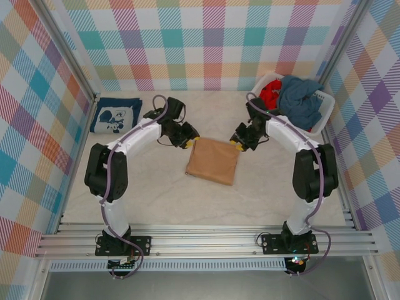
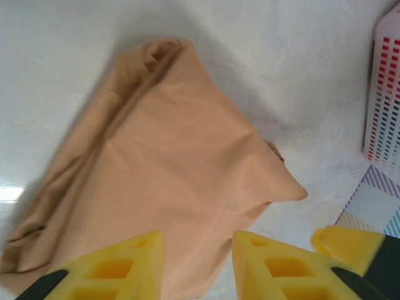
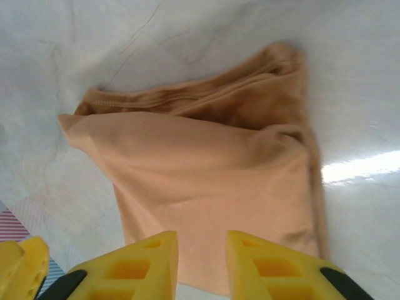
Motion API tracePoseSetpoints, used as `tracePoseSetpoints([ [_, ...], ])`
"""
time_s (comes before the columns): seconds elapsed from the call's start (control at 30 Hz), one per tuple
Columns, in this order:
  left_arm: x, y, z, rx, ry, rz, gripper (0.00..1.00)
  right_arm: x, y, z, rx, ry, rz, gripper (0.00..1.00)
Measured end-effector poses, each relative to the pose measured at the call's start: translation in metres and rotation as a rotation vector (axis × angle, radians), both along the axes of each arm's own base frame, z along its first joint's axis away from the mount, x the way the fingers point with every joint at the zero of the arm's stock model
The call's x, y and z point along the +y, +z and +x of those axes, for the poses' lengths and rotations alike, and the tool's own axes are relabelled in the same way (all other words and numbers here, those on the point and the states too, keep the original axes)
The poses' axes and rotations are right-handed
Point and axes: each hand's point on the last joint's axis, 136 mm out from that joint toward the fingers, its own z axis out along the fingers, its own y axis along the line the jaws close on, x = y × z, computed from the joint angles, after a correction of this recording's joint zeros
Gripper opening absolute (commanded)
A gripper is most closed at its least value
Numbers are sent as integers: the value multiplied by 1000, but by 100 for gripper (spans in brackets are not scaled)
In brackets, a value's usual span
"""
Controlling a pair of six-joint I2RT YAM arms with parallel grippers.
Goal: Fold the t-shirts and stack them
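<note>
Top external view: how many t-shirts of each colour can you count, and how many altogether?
Tan folded fabric t-shirt, mid-table: 1
Navy folded fabric t-shirt with a white graphic, far left: 1
Red crumpled fabric t-shirt, in the white slatted plastic basket: 1
Grey-blue crumpled fabric t-shirt, in the same basket: 1
Total: 4

Tan tee (image 1: 212, 161) lies folded (apparently unheld).

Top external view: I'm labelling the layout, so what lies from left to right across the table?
navy t-shirt → left gripper → tan t-shirt → right gripper → white basket, holding the red t-shirt, then the grey-blue t-shirt.
</note>
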Motion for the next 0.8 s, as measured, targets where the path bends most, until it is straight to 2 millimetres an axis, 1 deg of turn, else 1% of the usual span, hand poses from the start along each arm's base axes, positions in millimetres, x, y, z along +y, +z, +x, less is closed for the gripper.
tracePoseSetpoints([
  [0.07,-16,-11,-3,16,-17,-8,36,10,-15,3,19,20,5,20],
  [0.2,-35,-38,-3,56,-28,5,36,10,-50,14,77,18,-17,19],
  [0.3,-39,-55,12,55,-21,34,36,8,-65,22,99,14,-27,19],
  [0.4,-30,-73,22,53,3,96,36,11,-71,29,101,27,-19,20],
  [0.53,-6,-90,22,68,37,175,35,14,-84,27,136,40,5,23],
  [0.6,2,-95,22,80,48,181,36,18,-84,26,138,53,32,27],
  [0.73,9,-86,26,48,49,191,41,22,-79,28,110,91,52,36],
  [0.8,13,-74,29,15,46,197,44,23,-72,29,84,115,54,38],
])
